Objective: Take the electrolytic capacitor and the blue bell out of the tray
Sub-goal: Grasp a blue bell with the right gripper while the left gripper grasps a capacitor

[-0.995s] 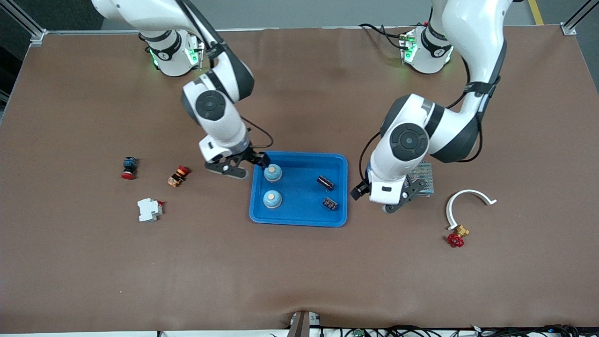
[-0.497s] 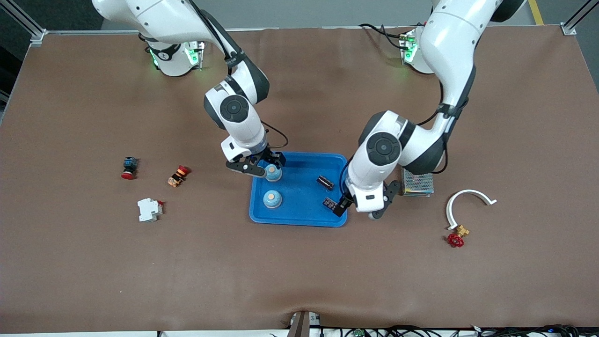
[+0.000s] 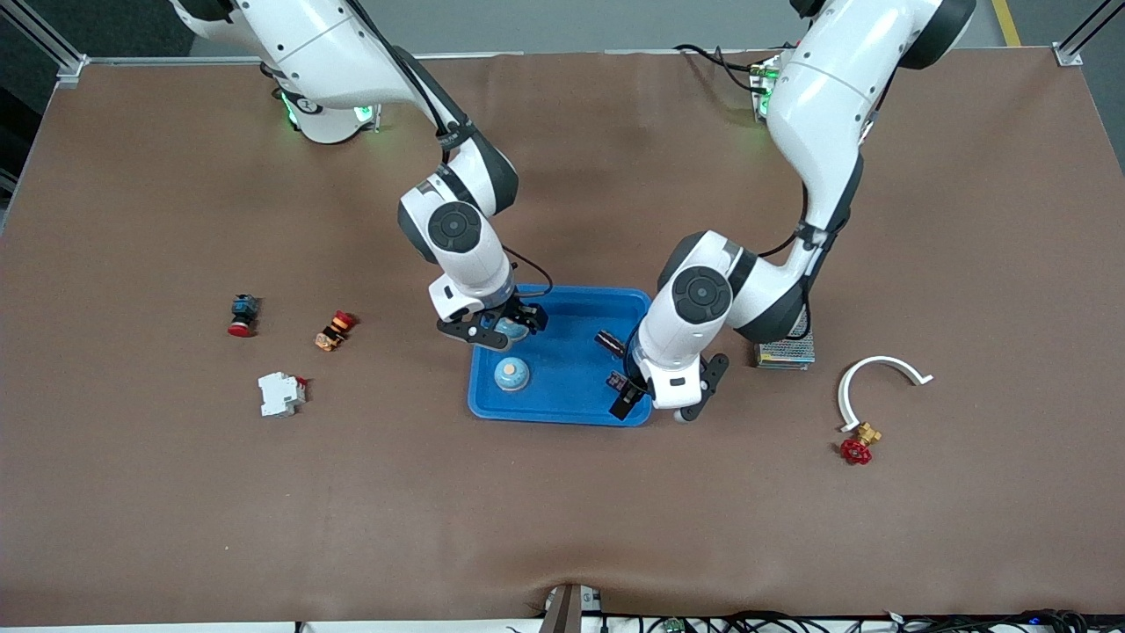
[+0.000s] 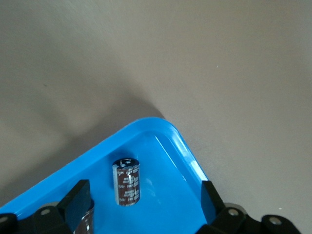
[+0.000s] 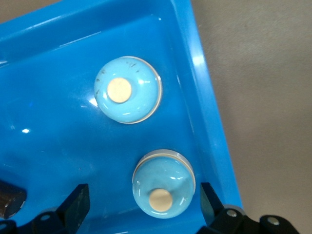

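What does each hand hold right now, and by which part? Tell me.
Nothing is held. The right hand is open over a bell in the blue tray; the left hand is open over the capacitor there.

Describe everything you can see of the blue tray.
The blue tray is a shallow rectangular dish of glossy plastic with rounded corners and a raised rim, lying flat on the brown table between the two arms. It holds two light blue bells toward the right arm's end and two dark capacitors toward the left arm's end. Both open grippers hover over it.
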You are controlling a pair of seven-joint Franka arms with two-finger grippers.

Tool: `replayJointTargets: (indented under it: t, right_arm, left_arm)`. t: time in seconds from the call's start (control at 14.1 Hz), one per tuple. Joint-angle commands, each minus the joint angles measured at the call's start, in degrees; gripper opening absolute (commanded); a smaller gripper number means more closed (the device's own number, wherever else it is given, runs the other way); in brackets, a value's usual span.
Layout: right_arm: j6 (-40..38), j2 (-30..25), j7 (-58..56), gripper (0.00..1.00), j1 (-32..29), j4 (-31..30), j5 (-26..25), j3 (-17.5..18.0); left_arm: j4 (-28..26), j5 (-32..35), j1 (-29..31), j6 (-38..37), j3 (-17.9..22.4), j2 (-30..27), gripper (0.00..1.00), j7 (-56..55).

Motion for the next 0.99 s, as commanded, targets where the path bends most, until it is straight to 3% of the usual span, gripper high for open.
replayJointTargets:
  t: [0.0,0.92]
  right_arm:
    - [-0.5,1.6,1.8,1.0,0.9,1.6,-2.1,-0.8]
    - [2.4,4.4,4.3,1.0,1.9,1.3,-3.5,-1.0]
  left_arm:
    - [1.5,0.0,-1.4,1.8,0.9,2.1,1.0,-1.0]
    - [0.8,0.2,-3.3,1.9,1.0,3.8,1.0,-1.3]
